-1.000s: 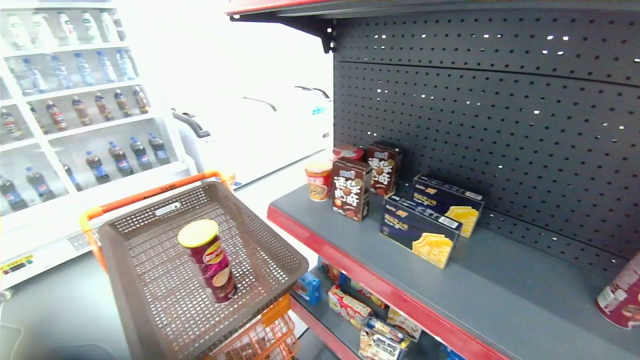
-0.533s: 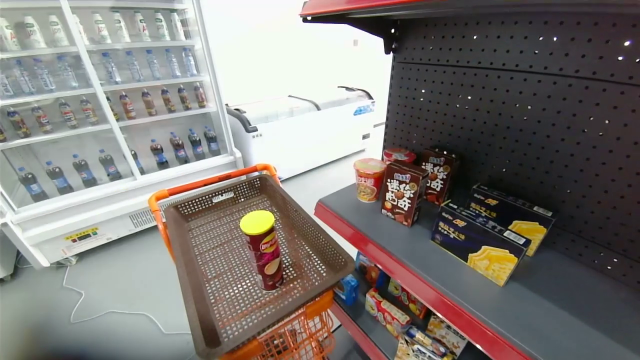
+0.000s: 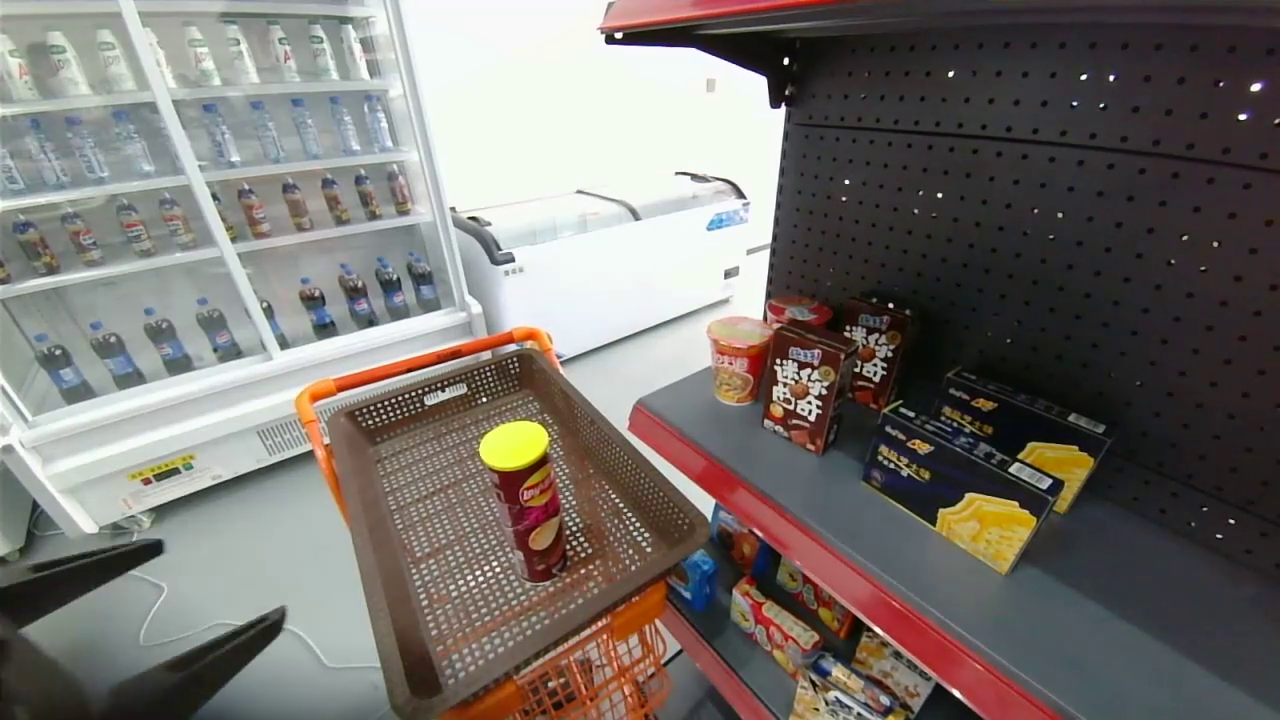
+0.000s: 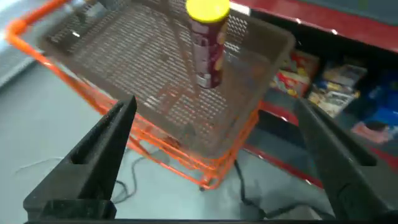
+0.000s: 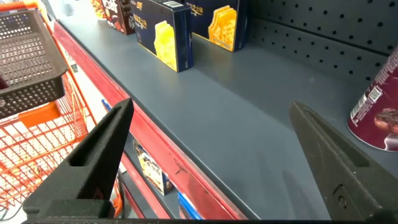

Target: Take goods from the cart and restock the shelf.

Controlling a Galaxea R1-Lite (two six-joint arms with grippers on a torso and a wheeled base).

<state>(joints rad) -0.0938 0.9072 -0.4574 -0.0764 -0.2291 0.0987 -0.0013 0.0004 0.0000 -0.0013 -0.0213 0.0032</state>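
Note:
A maroon chips can (image 3: 525, 505) with a yellow lid stands upright in the brown perforated basket (image 3: 620, 470) on top of the orange cart (image 3: 400, 368). My left gripper (image 3: 220, 580) hangs open low at the cart's left side, apart from it. In the left wrist view its open fingers (image 4: 93, 168) frame the basket and the chips can (image 4: 208, 46) farther off. The grey shelf board (image 3: 900, 590) with a red front edge lies right of the cart. My right gripper (image 5: 211, 106) is open over a bare stretch of the shelf board (image 5: 249, 130), holding nothing.
On the shelf stand cup noodles (image 3: 738, 358), brown boxes (image 3: 805, 385) and blue boxes (image 3: 960, 490); a maroon can (image 5: 379, 118) stands farther along. Snack packs (image 3: 780, 620) fill the lower shelf. A drinks fridge (image 3: 200, 200), a chest freezer (image 3: 600, 240) and a floor cable (image 3: 230, 630) lie behind the cart.
The head camera swung left at first, shifting the whole picture. Since then my left gripper's fingers have come into the head view at lower left. Can and cart have not moved.

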